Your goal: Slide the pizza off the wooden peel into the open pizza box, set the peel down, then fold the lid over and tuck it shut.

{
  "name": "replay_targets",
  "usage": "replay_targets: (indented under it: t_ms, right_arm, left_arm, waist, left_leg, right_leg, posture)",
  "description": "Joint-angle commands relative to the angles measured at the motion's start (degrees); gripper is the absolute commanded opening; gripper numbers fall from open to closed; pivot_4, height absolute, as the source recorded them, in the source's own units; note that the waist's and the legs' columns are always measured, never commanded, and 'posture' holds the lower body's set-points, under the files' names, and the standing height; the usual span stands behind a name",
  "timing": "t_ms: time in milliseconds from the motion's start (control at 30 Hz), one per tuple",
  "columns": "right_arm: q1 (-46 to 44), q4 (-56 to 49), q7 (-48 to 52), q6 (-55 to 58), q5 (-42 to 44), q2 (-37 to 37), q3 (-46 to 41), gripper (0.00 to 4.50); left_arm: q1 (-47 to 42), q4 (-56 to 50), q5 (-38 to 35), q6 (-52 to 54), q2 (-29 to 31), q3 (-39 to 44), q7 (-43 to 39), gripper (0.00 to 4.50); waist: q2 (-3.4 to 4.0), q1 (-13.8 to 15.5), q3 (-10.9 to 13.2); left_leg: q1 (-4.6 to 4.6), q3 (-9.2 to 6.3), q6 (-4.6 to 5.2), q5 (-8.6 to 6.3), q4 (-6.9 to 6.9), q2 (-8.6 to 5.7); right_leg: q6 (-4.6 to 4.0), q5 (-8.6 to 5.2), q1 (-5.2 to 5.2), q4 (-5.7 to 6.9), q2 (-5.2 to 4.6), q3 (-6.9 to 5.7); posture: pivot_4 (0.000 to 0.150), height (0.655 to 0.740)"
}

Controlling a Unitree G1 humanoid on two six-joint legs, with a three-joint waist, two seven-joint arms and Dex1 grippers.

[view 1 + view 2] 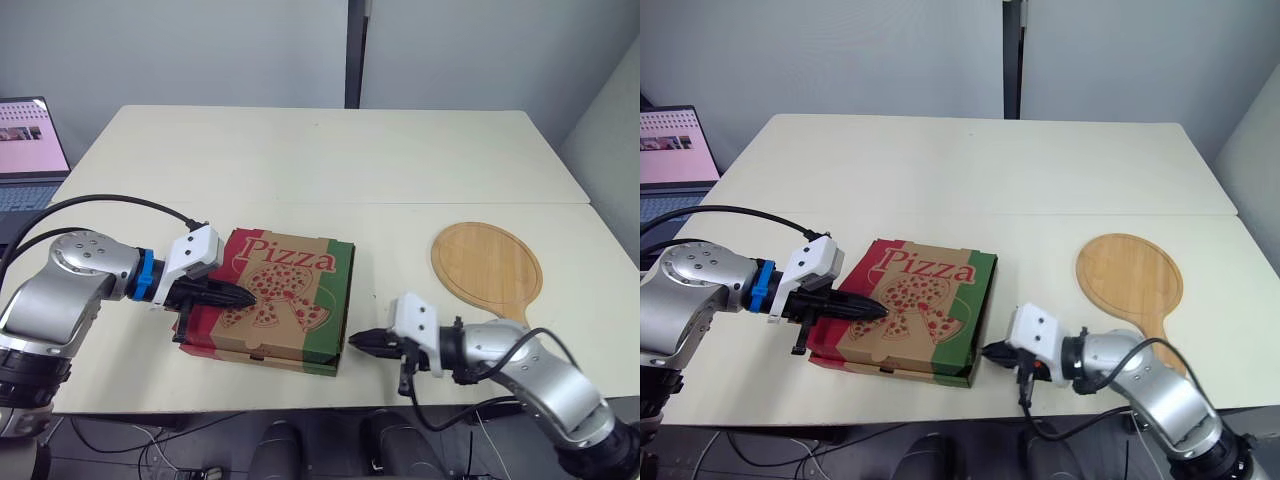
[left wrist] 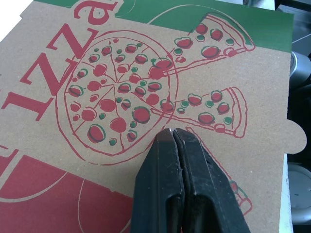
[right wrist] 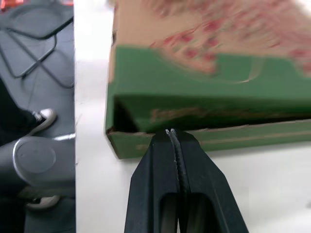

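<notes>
We see the pizza box (image 1: 280, 300) near the front edge of the table (image 1: 400, 160), lid folded down, printed side up. The left gripper (image 1: 248, 297) lies on the lid's pizza print, fingers pinched together with nothing between them. The right gripper (image 1: 354, 341) points at the box's green side near the front corner, fingers likewise pinched together; whether it touches the box, we cannot tell. The wooden peel (image 1: 487, 268) lies flat on the table to the box's right, well apart. A laptop (image 1: 25, 150) sits at far left.

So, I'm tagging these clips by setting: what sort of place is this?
Likely an office or lab, not a kitchen: pale tables pushed together, an open laptop beside them, bare grey walls behind.
</notes>
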Motion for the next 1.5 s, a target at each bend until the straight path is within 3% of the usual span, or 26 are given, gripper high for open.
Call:
replay_targets:
  t_ms: [33,233,433,600,767,967,1100,1367,1500]
  right_arm:
    - [-2.12,-2.50,-0.32,1.48,3.99,0.82,-3.17,0.07]
    - [-6.36,0.87,-2.35,0.24,-0.08,5.64,5.97,0.07]
    - [-7.55,4.22,-0.93,-2.46,-4.35,5.72,12.09,0.07]
    - [-7.92,5.27,-0.13,-3.80,-5.68,5.99,13.08,0.07]
    - [-8.00,6.05,0.82,-5.27,-6.92,5.65,13.42,0.07]
    - [-8.12,6.51,1.54,-6.03,-7.42,5.76,13.40,0.07]
    - [-8.26,6.73,1.94,-6.20,-7.58,5.80,13.34,0.07]
    - [-8.74,6.60,1.98,-6.06,-7.56,6.18,13.15,0.07]
    - [-8.88,6.66,1.80,-6.08,-7.48,6.52,12.89,0.07]
  left_arm:
    - [0.12,-1.06,0.06,-0.28,0.34,0.50,0.23,0.00]
    - [-0.17,-0.62,-0.04,-0.33,0.74,0.99,-0.03,0.00]
    - [1.61,-0.69,-1.85,1.28,4.02,5.54,-0.35,0.00]
    - [1.09,9.18,1.26,-2.04,9.54,10.71,0.20,0.00]
    - [6.03,17.72,4.67,-8.98,14.40,13.07,-1.84,0.00]
    - [13.41,13.06,2.15,-7.21,12.45,15.13,-1.74,0.00]
    - [14.41,8.61,-0.75,-2.55,10.53,15.11,-0.82,0.00]
    - [15.38,4.17,1.80,-5.12,7.56,10.36,1.26,0.00]
    - [14.22,1.49,-0.61,-2.20,5.64,10.29,1.88,0.00]
  waist:
    - [0.00,-0.05,0.00]
    - [0.00,-0.12,0.00]
    - [0.00,-0.06,0.00]
    - [0.01,-0.28,0.01]
    - [0.03,-0.35,0.02]
    - [-0.01,0.17,-0.01]
    - [-0.03,0.58,-0.02]
    - [-0.02,0.57,-0.01]
    - [-0.02,0.81,-0.01]
  left_leg:
    - [0.00,-0.01,0.00,0.00,0.00,0.00]
    - [0.01,-0.01,0.00,0.00,-0.01,0.01]
    - [-0.05,0.01,0.00,0.00,0.00,0.00]
    - [-0.01,-0.02,0.00,0.00,-0.01,0.02]
    - [0.00,0.02,0.00,0.00,-0.07,0.04]
    - [-0.04,0.04,0.00,0.00,-0.03,0.05]
    - [-0.04,0.05,0.00,0.00,-0.02,0.05]
    - [-0.01,0.05,0.00,0.00,-0.04,0.05]
    - [-0.02,0.06,0.00,0.00,-0.03,0.04]
  right_leg:
    - [0.00,0.00,0.00,0.00,0.00,0.00]
    - [0.00,0.00,-0.01,0.00,0.01,0.00]
    - [0.00,0.00,-0.05,-0.02,0.00,0.01]
    - [-0.01,0.00,-0.05,0.00,0.01,-0.04]
    - [-0.03,-0.01,-0.08,-0.01,0.00,-0.03]
    - [-0.03,-0.02,-0.07,-0.03,-0.06,-0.05]
    - [-0.03,-0.02,-0.06,-0.02,-0.06,-0.04]
    - [-0.03,-0.01,-0.07,-0.02,-0.04,-0.02]
    - [-0.03,-0.01,-0.06,-0.02,-0.04,-0.02]
  posture:
    - [0.150,0.7400]
    - [0.150,0.7400]
    - [0.150,0.7400]
    - [0.150,0.7400]
    - [0.150,0.7400]
    - [0.150,0.7400]
    - [0.150,0.7400]
    - [0.150,0.7400]
    - [0.150,0.7400]
